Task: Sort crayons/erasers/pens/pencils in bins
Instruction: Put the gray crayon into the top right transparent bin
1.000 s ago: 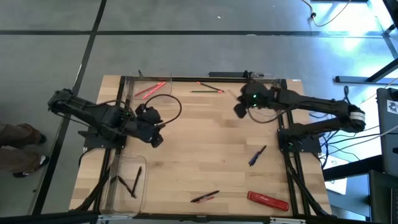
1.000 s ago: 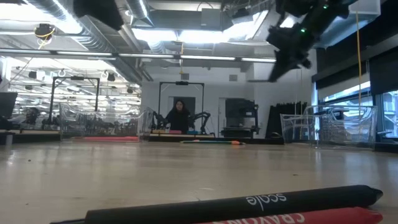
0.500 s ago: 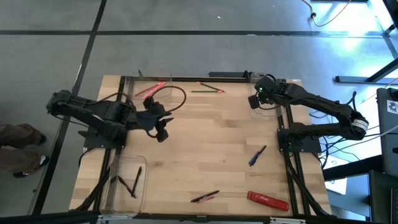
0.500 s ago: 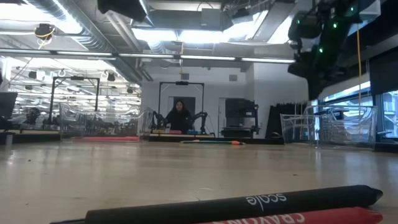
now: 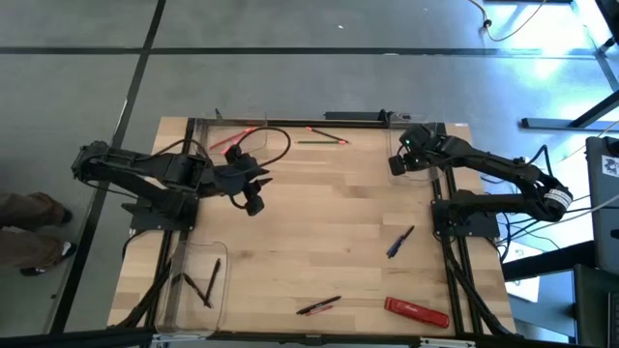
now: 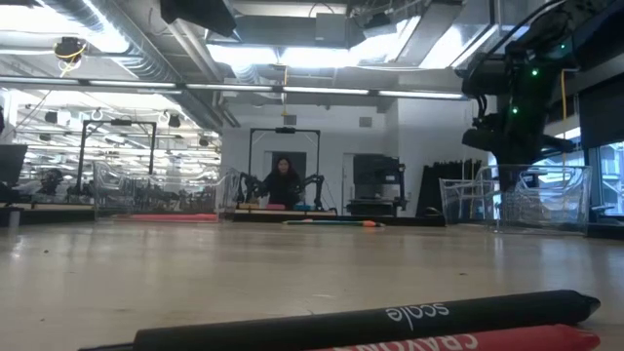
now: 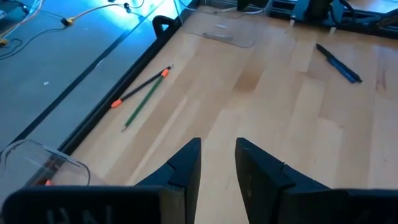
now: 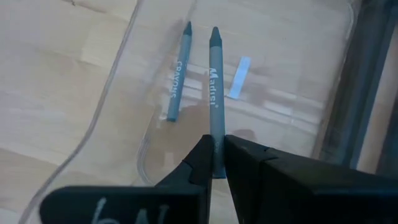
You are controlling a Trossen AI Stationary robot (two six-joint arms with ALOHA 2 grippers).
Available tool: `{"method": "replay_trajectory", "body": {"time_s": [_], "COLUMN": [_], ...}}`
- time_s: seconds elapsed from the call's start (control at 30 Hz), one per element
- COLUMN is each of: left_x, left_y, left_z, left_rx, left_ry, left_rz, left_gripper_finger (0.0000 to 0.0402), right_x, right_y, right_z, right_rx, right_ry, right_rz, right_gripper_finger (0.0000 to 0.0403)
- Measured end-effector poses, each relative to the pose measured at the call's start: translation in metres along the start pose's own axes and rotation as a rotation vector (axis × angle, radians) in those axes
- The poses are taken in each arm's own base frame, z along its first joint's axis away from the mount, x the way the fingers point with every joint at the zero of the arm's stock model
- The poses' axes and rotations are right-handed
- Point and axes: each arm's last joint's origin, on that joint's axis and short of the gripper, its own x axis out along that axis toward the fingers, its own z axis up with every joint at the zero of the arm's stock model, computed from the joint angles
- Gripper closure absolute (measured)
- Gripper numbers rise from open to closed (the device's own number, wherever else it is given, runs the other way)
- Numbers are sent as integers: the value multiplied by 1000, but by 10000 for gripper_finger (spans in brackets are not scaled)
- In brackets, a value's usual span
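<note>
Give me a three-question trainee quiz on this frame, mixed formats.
1. True or false: the right hand holds a grey-blue crayon over a clear bin.
2. How many crayons already lie in that bin?
3. The left hand is: A) gripping a pencil, B) open and empty, C) inside a bin.

Key: 1 true; 2 one; 3 B.

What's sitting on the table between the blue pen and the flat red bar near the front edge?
Nothing: in the high view, only bare wood separates the blue pen from the flat red bar.
</note>
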Motion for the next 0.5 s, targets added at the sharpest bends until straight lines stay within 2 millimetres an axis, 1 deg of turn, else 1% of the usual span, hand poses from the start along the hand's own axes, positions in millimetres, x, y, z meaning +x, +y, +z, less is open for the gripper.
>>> {"method": "replay_trajectory", "body": {"time_s": [0.23,0.3,0.5], "left_x": [0,0,0], "left_y": [0,0,0], "left_z": [0,0,0], "left_rx": [-1,-1,-1], "left_ry": [2,2,3], "left_rz": [-2,-3,-3], "left_gripper_finger": [310,310,310], "right_x": [2,2,2], "right_y": [0,-1,-1], "right_z": [-1,-1,-1], "right_rx": [7,7,7], "right_ry": [6,5,2], "right_rz": [1,-1,-6], "right_gripper_finger": [367,361,313]}}
